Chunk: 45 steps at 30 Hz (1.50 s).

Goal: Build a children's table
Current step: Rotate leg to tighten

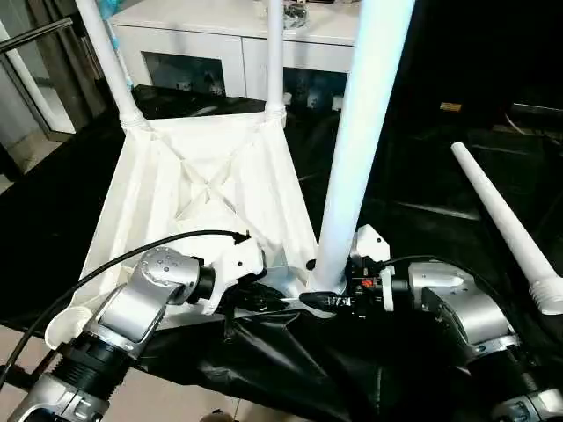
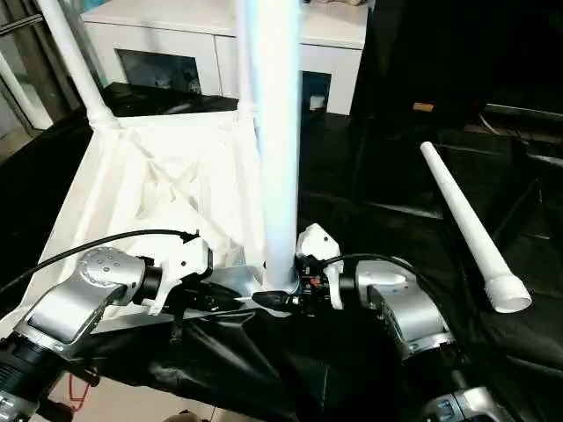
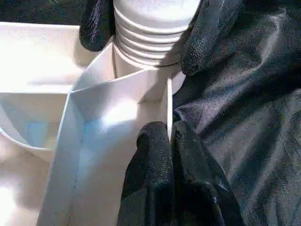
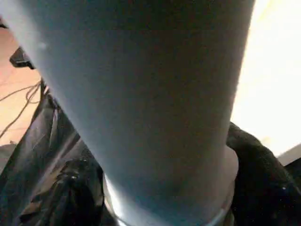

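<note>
Left wrist view: left claw (image 3: 170,141) pinches a tabletop (image 3: 94,136) rib; right claw (image 3: 146,35) hugs the leg (image 1: 356,149) (it might tip if released).

Perhaps a home: white glass-door cabinet (image 1: 229,53), curtain (image 1: 44,26).

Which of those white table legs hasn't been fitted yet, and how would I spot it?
Find the upside-down white tabletop on the black sheet. Three legs stand up from its corners. The loose leg lies flat on the sheet off to the right, apart from the tabletop, its ribbed end nearest the robot.
</note>
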Motion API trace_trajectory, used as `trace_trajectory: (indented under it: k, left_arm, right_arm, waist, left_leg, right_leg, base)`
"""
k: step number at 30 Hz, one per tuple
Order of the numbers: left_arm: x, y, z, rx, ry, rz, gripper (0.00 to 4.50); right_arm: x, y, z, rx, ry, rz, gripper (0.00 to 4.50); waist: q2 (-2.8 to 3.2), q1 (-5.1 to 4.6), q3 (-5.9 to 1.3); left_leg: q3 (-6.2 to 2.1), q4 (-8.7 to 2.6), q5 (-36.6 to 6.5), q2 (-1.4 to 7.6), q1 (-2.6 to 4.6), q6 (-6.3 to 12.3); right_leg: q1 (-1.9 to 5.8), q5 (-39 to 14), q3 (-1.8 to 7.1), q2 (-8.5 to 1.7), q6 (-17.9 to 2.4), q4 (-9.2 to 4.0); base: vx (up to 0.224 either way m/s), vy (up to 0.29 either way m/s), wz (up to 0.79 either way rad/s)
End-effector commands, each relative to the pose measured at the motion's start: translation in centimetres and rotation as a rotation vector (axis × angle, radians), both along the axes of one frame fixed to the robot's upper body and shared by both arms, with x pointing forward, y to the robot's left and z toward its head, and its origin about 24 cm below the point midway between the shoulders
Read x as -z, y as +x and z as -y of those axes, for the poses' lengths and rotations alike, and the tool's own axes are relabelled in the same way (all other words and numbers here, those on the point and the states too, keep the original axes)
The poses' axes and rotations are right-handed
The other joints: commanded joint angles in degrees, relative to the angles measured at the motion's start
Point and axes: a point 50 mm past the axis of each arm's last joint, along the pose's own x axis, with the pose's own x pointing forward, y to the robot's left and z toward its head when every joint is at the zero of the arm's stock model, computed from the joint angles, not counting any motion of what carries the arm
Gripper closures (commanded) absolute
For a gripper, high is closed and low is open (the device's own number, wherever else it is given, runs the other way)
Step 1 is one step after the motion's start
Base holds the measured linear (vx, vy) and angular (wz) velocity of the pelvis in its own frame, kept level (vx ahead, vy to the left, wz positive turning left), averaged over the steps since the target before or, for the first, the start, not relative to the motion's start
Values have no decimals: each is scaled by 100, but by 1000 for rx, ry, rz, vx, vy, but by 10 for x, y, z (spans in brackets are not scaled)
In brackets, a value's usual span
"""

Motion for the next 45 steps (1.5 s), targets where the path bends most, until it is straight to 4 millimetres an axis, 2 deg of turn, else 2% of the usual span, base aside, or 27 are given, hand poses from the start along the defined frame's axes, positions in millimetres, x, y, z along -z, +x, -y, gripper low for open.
trace_trajectory:
  k: [1,8,9,10,12,13,15,16,17,19,21,22,23,25,26,28,29,32,34,35,36,37,38,40,43,44,45]
  left_arm:
    - [-9,-1,10,56,-58,22,450]
    - [-8,-1,10,43,-68,11,450]
    - [-8,-1,10,43,-69,10,450]
    - [-8,-1,10,41,-71,8,450]
    - [-8,0,10,34,-76,6,450]
    - [-6,3,12,-4,-89,3,450]
    - [-6,4,12,-15,-90,4,450]
    - [-1,15,17,-123,-89,19,450]
    - [0,20,20,-167,-86,29,450]
    - [3,26,23,-226,-81,42,450]
    - [5,35,31,-309,-76,54,450]
    - [6,37,34,-337,-76,56,450]
    - [6,41,39,-381,-80,56,450]
    - [6,47,49,-443,-89,64,450]
    - [5,49,55,-463,-98,66,450]
    - [3,51,65,-477,-114,71,450]
    - [2,50,70,-461,-117,83,450]
    - [2,46,75,-425,-121,95,450]
    - [3,43,76,-397,-125,94,450]
    - [3,42,75,-391,-124,95,450]
    - [4,42,75,-384,-123,97,450]
    - [4,41,74,-376,-121,98,450]
    - [4,40,73,-371,-121,99,450]
    - [4,37,69,-342,-123,105,450]
    - [3,34,63,-302,-122,110,450]
    - [3,34,62,-297,-122,112,450]
    - [3,32,60,-272,-125,117,450]
  right_arm:
    - [7,-3,-4,6,32,-41,159]
    - [21,-5,-1,58,36,-75,162]
    - [22,-5,-1,63,36,-75,162]
    - [22,-5,-2,72,36,-75,162]
    - [23,-3,-3,94,34,-70,162]
    - [28,5,-3,190,16,-51,162]
    - [29,7,-3,224,8,-45,163]
    - [41,23,-1,462,-48,-34,163]
    - [45,26,-1,520,-63,-38,164]
    - [49,29,-2,580,-77,-40,164]
    - [54,34,-6,690,-84,-62,164]
    - [55,36,-8,721,-88,-66,165]
    - [57,38,-12,769,-93,-77,165]
    - [60,41,-19,827,-116,-89,165]
    - [62,43,-23,849,-132,-98,165]
    - [62,45,-31,862,-147,-101,165]
    - [61,47,-35,864,-139,-99,165]
    - [58,51,-40,862,-119,-86,165]
    - [55,53,-40,867,-97,-87,165]
    - [55,54,-40,868,-93,-88,131]
    - [55,54,-40,869,-89,-89,131]
    - [54,55,-40,871,-80,-90,95]
    - [53,55,-40,870,-77,-90,93]
    - [49,58,-39,854,-61,-79,88]
    - [43,61,-36,830,-59,-42,65]
    - [42,62,-35,826,-58,-37,65]
    - [39,63,-34,805,-53,-16,65]
  waist:
    - [60,-37,-356]
    - [66,-43,-337]
    - [192,-25,-344]
    - [135,-49,-331]
    - [127,-59,-337]
    - [147,-77,-328]
    - [161,-112,-309]
    - [164,-138,-312]
    - [159,-216,-267]
    - [153,-279,-282]
    - [147,-329,-265]
    - [167,-350,-248]
    - [122,-353,-260]
    - [134,-343,-274]
    - [64,-325,-278]
    - [61,-305,-273]
    - [27,-304,-270]
    - [69,-300,-273]
    - [64,-311,-274]
    - [65,-314,-274]
    - [66,-317,-271]
    - [70,-324,-267]
    - [63,-334,-266]
    - [95,-338,-277]
    - [98,-347,-312]
    - [123,-356,-313]
    - [123,-356,-313]
  left_leg:
    - [21,-354,-764,96,40,280]
    - [20,-374,-1010,96,47,214]
    - [1,-371,-1054,96,59,180]
    - [4,-380,-1118,105,58,169]
    - [6,-378,-1143,88,52,168]
    - [6,-384,-1185,86,48,169]
    - [10,-398,-1290,80,42,121]
    - [-2,-408,-1386,73,46,68]
    - [4,-426,-1480,56,37,-39]
    - [-29,-439,-1647,43,55,-132]
    - [-25,-435,-1664,45,41,-80]
    - [-20,-440,-1800,43,70,-78]
    - [-23,-432,-1782,28,71,-62]
    - [-19,-428,-1683,32,75,-24]
    - [-9,-430,-1581,37,60,25]
    - [-4,-433,-1503,40,46,64]
    - [0,-435,-1501,41,42,76]
    - [-8,-445,-1544,49,39,103]
    - [-6,-449,-1584,50,34,114]
    - [-9,-452,-1590,51,30,120]
    - [-9,-456,-1598,51,30,123]
    - [-8,-460,-1630,51,29,127]
    - [-10,-462,-1666,48,27,129]
    - [-7,-461,-1681,63,48,127]
    - [-7,-452,-1431,64,6,163]
    - [13,-435,-1234,63,21,211]
    - [13,-435,-1234,63,21,211]
  right_leg:
    - [335,235,267,-241,-1454,-368]
    - [338,-107,268,-254,-1437,-400]
    - [330,-125,263,-260,-1441,-386]
    - [330,-76,263,-243,-1449,-405]
    - [346,-85,262,-246,-1456,-402]
    - [339,-231,261,-253,-1442,-418]
    - [329,-457,258,-255,-1414,-441]
    - [349,-723,252,-260,-1351,-460]
    - [325,-1060,250,-266,-1296,-496]
    - [346,-1628,233,-280,-1106,-544]
    - [325,-1679,252,-280,-1062,-575]
    - [291,-1860,251,-275,-1045,-597]
    - [304,-1947,245,-275,-1018,-601]
    - [296,-1855,254,-277,-1017,-608]
    - [296,-1800,258,-277,-1011,-601]
    - [290,-1828,253,-286,-991,-611]
    - [288,-1854,254,-283,-977,-613]
    - [276,-1856,256,-293,-946,-611]
    - [281,-1779,258,-288,-951,-609]
    - [284,-1774,259,-290,-956,-607]
    - [284,-1778,257,-286,-958,-608]
    - [282,-1796,257,-284,-957,-612]
    - [281,-1853,254,-286,-948,-617]
    - [264,-1830,265,-292,-973,-624]
    - [309,-1338,263,-288,-1069,-571]
    - [291,-987,262,-264,-1176,-544]
    - [291,-987,262,-264,-1176,-544]
  base:
    - [0,0,0]
    - [0,0,0]
    - [0,0,0]
    - [0,0,0]
    - [0,0,0]
    - [0,0,0]
    - [0,0,0]
    - [0,0,0]
    - [0,0,0]
    - [0,0,0]
    - [0,0,0]
    - [0,0,0]
    - [0,0,0]
    - [0,0,0]
    - [0,0,0]
    - [0,0,0]
    - [0,0,0]
    - [0,0,0]
    - [0,0,0]
    - [0,0,0]
    - [0,0,0]
    - [0,0,0]
    - [0,0,0]
    - [0,0,0]
    - [0,0,0]
    - [0,0,0]
    - [0,0,0]
